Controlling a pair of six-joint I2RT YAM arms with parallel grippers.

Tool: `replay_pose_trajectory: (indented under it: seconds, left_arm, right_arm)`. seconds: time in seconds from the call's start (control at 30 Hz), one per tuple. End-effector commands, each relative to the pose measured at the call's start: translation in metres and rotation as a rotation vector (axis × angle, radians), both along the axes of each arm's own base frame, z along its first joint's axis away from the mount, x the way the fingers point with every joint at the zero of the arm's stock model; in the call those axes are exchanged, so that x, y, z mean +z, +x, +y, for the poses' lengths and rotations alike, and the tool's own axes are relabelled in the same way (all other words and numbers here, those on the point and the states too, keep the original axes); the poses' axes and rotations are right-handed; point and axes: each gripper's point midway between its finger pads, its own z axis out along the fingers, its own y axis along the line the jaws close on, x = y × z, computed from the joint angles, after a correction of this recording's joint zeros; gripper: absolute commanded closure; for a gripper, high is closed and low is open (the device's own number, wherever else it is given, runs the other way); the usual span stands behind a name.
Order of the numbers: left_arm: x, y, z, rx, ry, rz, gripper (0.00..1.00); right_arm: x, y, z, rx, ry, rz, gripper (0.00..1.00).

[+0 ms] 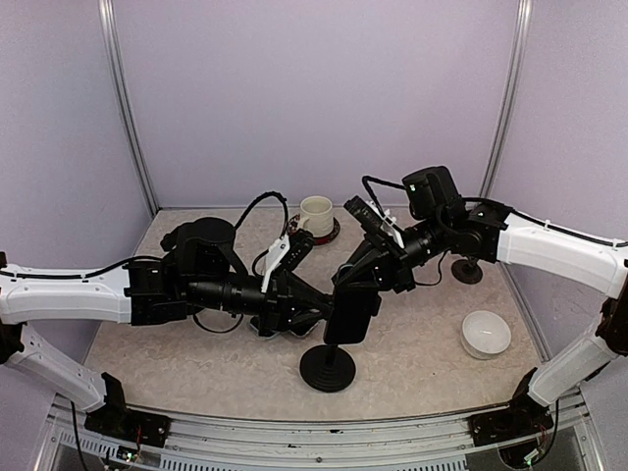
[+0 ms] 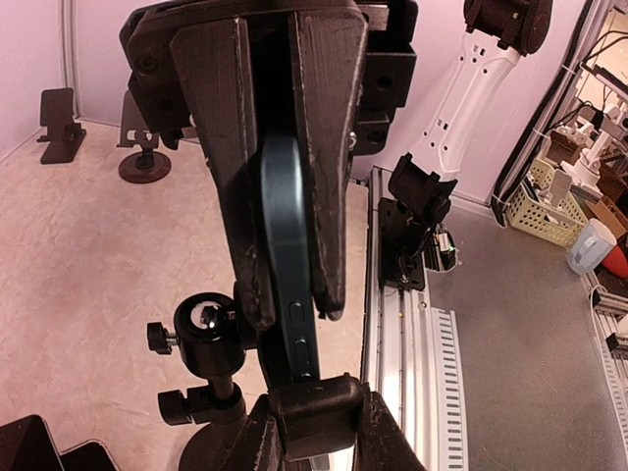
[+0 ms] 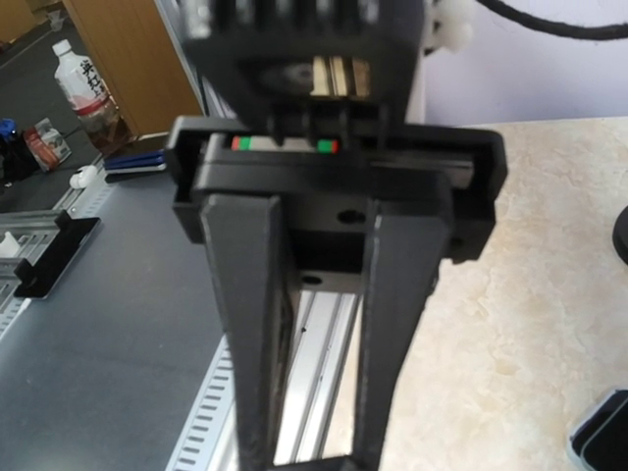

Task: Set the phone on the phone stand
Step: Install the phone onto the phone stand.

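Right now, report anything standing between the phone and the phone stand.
Nothing visible does. The right gripper holds the phone edge-on directly above the phone stand, its lower end already at the stand's clamp.

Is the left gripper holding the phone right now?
No, in the left wrist view the right gripper has its two fingers pressed against both faces of the phone, which shows edge-on between them.

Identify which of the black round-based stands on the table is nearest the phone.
The stand by the near edge, just below the phone; the other stand sits further back on the right.
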Motion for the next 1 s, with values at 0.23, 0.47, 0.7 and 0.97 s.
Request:
replay_pose_trajectory:
  seconds: [0.23, 0.47, 0.7, 0.97]
  left_arm:
    - [0.064, -0.011, -0.006, -0.051, -0.202, -0.094, 0.82]
    - [0.062, -0.011, -0.008, -0.053, -0.202, -0.091, 0.55]
    - [0.065, -0.011, -0.004, -0.042, -0.211, -0.097, 0.33]
    - [0.067, -0.008, 0.004, 0.004, -0.22, -0.106, 0.18]
  right_arm:
    - [-0.018, 0.025, -0.005, -0.152, -0.118, 0.001, 1.0]
    - [-0.016, 0.024, -0.005, -0.154, -0.116, -0.006, 1.0]
    - [-0.015, 0.024, -0.008, -0.172, -0.128, -0.02, 1.0]
    - [0.003, 0.046, -0.016, -0.319, -0.152, -0.114, 1.0]
